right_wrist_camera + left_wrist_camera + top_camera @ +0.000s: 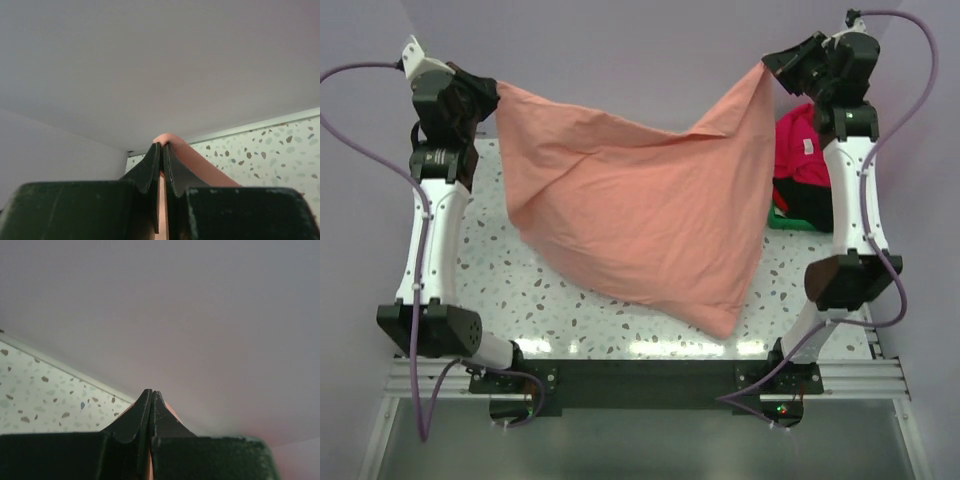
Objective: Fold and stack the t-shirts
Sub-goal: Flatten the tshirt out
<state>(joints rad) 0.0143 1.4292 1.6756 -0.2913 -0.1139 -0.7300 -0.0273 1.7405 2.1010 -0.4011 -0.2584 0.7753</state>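
My left claw (151, 392) clamps a soft salmon-pink cloth t-shirt (640, 200), a sliver showing between its black jaws; my right claw (162, 146) pinches a rounded fold. Only the overhead view shows it sagging, creased, between both claws, with a crumpled crimson t-shirt (800, 145) low beside the right one.

The left arm (432, 235) and the right arm (850, 190) have white curved links with black joint housings; a thin purple cable (365, 67) runs along each one; the end effector fingers (132, 422) are dark and taper to points.
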